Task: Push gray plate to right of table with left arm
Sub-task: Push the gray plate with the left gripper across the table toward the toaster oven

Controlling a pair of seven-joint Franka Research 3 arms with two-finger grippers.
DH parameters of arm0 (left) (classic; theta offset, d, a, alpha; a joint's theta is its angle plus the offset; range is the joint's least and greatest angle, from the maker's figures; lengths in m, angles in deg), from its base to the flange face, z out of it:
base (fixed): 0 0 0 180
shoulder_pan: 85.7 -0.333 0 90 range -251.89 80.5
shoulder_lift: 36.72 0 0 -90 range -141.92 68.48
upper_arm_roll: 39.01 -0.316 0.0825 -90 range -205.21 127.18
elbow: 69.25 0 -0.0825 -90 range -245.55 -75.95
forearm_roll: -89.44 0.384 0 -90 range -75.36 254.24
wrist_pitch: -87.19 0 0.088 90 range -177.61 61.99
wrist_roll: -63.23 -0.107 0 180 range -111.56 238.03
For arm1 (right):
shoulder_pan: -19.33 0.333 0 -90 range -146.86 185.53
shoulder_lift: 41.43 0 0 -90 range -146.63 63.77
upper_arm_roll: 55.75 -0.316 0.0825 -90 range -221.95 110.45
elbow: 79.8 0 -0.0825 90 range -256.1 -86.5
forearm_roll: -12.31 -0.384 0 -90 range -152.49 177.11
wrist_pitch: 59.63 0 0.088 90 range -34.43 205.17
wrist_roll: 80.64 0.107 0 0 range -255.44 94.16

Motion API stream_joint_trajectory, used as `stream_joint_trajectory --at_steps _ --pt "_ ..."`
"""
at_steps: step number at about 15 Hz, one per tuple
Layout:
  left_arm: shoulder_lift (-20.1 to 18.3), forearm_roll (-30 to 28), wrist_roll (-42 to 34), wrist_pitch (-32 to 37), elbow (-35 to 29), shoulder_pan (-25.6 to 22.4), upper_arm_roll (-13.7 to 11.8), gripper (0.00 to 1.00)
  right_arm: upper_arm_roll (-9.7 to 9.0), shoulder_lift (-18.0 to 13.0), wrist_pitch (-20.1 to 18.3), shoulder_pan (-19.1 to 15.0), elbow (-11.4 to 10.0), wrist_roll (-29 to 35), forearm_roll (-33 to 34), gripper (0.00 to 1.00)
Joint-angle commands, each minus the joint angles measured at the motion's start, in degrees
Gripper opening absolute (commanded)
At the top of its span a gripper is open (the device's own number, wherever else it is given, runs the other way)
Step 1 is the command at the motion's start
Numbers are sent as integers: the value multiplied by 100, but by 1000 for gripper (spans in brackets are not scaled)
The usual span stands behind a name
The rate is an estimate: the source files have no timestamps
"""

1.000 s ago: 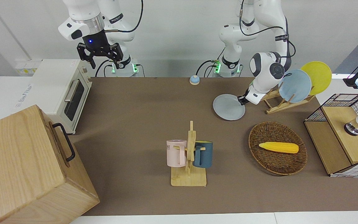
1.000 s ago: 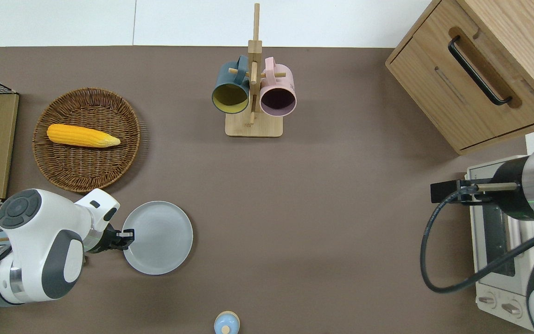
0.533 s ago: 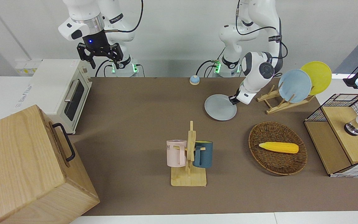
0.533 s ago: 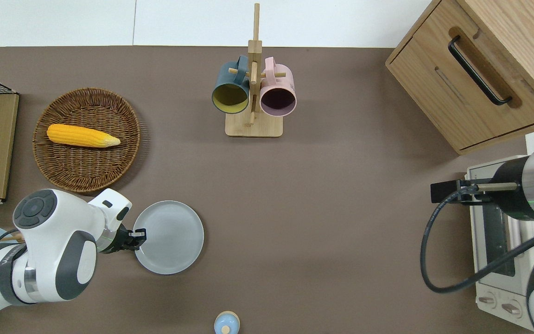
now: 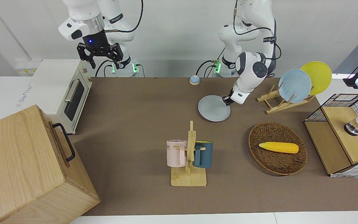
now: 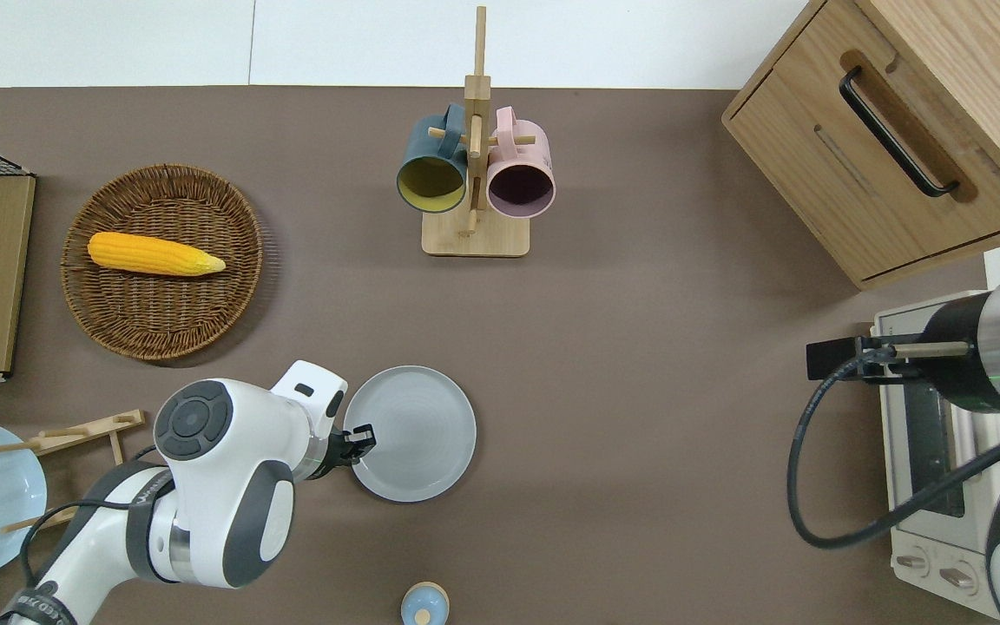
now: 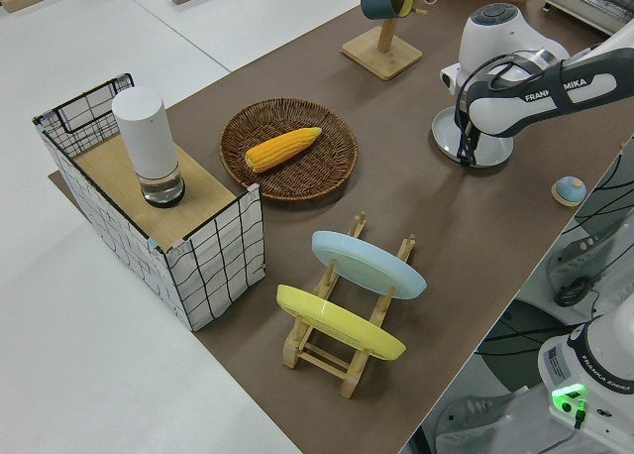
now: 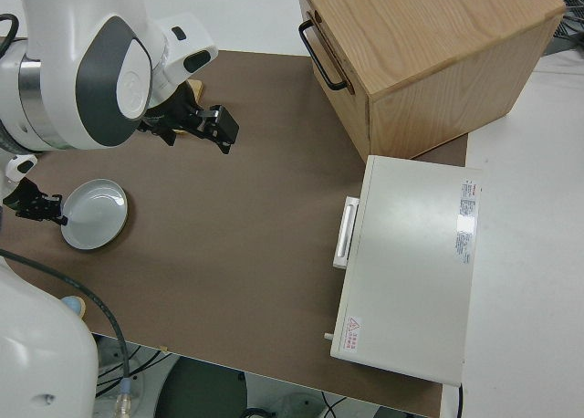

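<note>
Table [image 6: 639, 365], brown, white-edged.

A gray plate [image 8: 91, 214] lies on the brown table [image 8: 255, 254], a black gripper [image 8: 41, 208] touching its rim.

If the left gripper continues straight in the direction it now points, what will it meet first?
The left gripper points nearly straight down at the table, and its tips are already at the rim of the gray plate. Sideways past the plate, the brown table looks free up to the toaster oven, though height is hard to judge.
</note>
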Motion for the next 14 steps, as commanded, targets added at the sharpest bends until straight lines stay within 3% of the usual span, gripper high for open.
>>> stream_joint_trajectory --at_steps 1,5,14 --pt "455 -298 606 -805 -123 594 6 0 -83 -157 -7 -139 -156 67 -123 996" --pt "544 -588 949 -1131 -88 1033 6 0 -83 -157 2 -139 -156 58 -123 996" --pt "930 -659 1793 -1589 237 2008 -3 0 -83 -157 2 -139 -156 58 -123 996"
